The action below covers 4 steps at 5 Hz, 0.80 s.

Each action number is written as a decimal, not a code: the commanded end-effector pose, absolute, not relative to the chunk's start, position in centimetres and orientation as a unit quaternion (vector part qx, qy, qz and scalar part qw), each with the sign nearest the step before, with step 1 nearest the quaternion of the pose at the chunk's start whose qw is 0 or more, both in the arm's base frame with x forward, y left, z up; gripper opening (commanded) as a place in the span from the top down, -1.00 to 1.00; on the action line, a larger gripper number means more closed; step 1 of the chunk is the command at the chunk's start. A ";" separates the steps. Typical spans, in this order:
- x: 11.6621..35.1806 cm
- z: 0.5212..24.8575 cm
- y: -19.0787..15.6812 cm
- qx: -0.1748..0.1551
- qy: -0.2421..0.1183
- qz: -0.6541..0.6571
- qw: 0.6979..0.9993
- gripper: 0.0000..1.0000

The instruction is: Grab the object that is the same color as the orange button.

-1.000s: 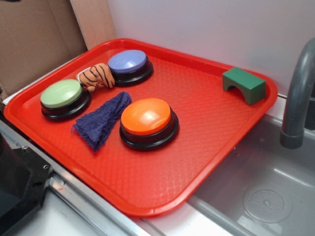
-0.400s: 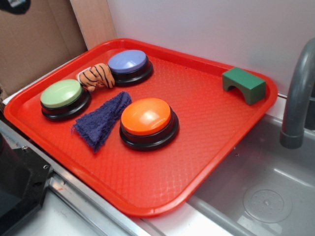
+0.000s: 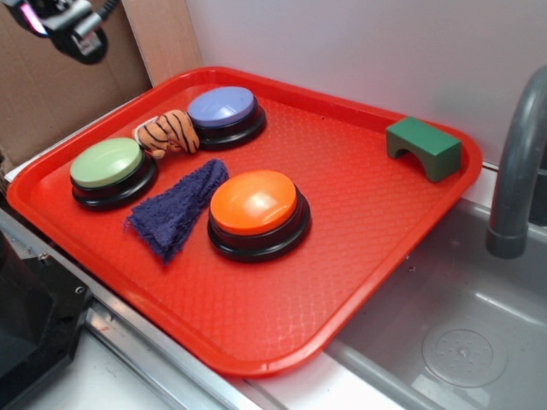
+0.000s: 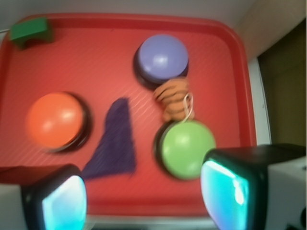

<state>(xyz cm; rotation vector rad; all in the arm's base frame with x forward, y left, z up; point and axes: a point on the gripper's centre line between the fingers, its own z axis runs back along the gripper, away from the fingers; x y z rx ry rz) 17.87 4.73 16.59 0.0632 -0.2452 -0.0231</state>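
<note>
White wall backs a red tray point(image 3: 359, 256) set beside a grey sink point(image 3: 444, 333) with its faucet point(image 3: 515, 171), brown cardboard point(image 3: 51, 94) to one side. In the exterior view, the orange button point(image 3: 255, 205) sits near the tray's middle. Just left of it lies the dark blue cloth point(image 3: 175, 213); beyond the cloth stand the green button point(image 3: 109, 166) and the blue-purple button point(image 3: 222, 109), with the striped orange plush toy point(image 3: 167, 132) wedged between them, touching the blue-purple one. A green arch block point(image 3: 425, 147) rests well apart, at the far right corner. The gripper point(image 3: 64, 26) hangs at the upper left, beyond the tray's edge.

From the wrist view, blurred, the gripper point(image 4: 144, 189) fingers point(image 4: 60, 199) stand spread wide and empty above the tray's near rim point(image 4: 144, 211). The plush toy point(image 4: 175, 99) lies between the green button point(image 4: 187, 147) and blue-purple button point(image 4: 162, 58); the cloth point(image 4: 114, 141) separates them from the orange button point(image 4: 55, 120), and the arch block point(image 4: 29, 31) sits in the far corner.
</note>
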 end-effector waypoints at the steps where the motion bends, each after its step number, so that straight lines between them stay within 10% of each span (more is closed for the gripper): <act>1: 23.3 11.2 9.0 0.122 -0.150 -0.024 0.981 -1.00; 4: 27.0 4.3 9.4 0.072 -0.116 -0.059 0.989 -1.00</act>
